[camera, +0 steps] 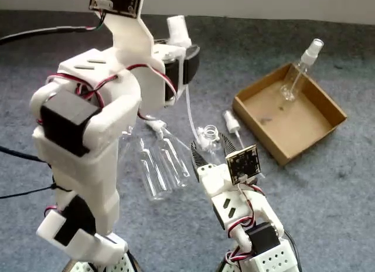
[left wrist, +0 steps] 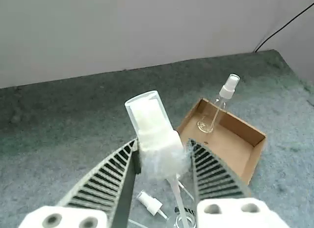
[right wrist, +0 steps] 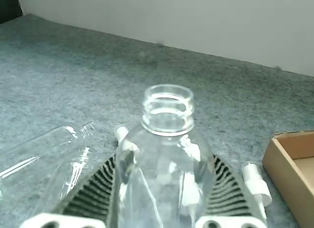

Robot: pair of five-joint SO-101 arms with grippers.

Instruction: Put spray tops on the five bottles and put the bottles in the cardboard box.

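Clear bottle, neck open, sits clamped in the right pincer. Above it, slightly left and farther off, the left pincer pinches a white spray top.

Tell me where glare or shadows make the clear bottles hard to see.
Right wrist view: bright reflections streak the held bottle. High view: the loose bottles nearly vanish against the grey carpet, with soft light and faint shadows. Left wrist view: the white spray top stands out plainly.

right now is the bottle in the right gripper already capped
No, the bottle shows an open, bare threaded neck.
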